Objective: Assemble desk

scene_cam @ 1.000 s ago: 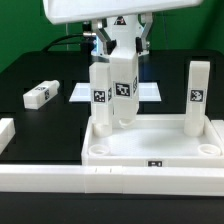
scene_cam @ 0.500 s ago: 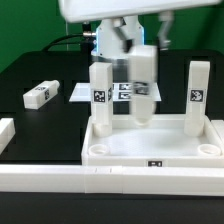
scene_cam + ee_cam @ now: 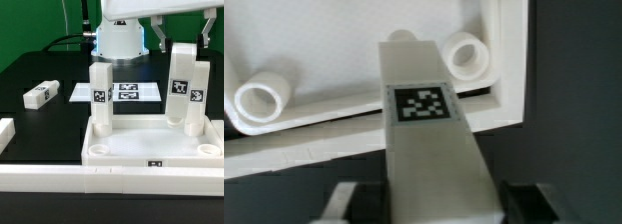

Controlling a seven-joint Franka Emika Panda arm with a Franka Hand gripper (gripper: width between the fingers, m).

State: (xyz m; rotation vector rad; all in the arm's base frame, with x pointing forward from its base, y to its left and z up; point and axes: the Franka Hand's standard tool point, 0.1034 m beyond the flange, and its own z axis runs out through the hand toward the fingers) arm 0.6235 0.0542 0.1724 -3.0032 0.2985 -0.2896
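Gripper clamps leg w/ b/w square tag, above desk top, beside corner socket.

Desk top lies at the worktop edge nearest the exterior camera, toward the exterior view's right corner. Left standing leg and right standing leg stand upright in its far corner sockets. Held leg, in the pincer, hangs just beside the right standing leg. Loose leg lies flat near the left edge. Marker board lies behind the desk top.
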